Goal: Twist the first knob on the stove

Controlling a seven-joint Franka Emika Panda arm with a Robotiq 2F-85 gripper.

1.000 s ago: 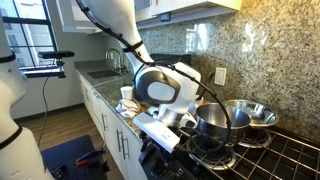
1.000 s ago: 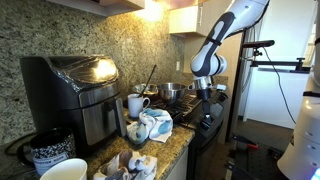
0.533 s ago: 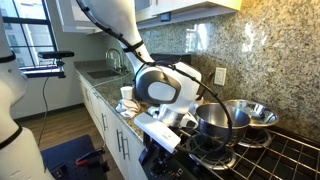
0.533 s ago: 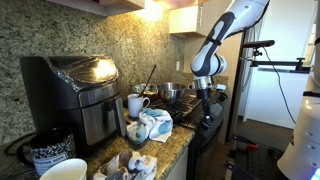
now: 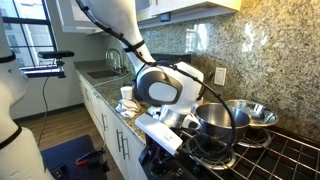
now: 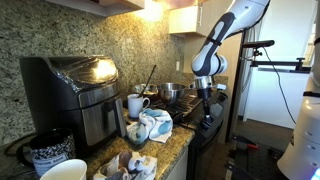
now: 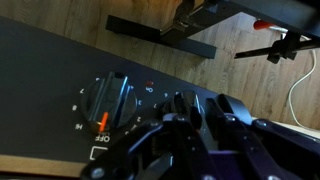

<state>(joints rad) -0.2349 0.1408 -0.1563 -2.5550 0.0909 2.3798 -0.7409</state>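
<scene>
**A:** How are the fingers (image 7: 182, 108) found?

**B:** Partly open, low in the wrist view. A second knob is seen between them (what lies beneath them is partly hidden), but a grip cannot be claimed.

**A:** And the knob?

**B:** The knob (image 7: 110, 98) is seen just beside the fingers, on the control panel (image 7: 40, 70), close to the panel's lower edge. Whether it is touched cannot be told.

**A:** How is it expected to handle?

**B:** It is judged rigid and smooth, and probably stiff to turn. A hold is best taken across its raised bar, with one finger laid on each flat side. A slip is to be feared if only the round skirt is pinched. An inward push may be needed before it gives.

**A:** Can any writing be read?

**B:** "OFF" (image 7: 100, 122) is printed in white next to the knob. The small white marks around the dial can be read only in part, and no brand is made out.

**A:** And farther off?

**B:** Wooden floor (image 7: 250, 95) is seen beyond the panel. In an exterior view the stove (image 5: 290, 155) is set against the end of the worktop (image 5: 105, 95), and a pot (image 5: 215, 122) is carried on its grates.
</scene>
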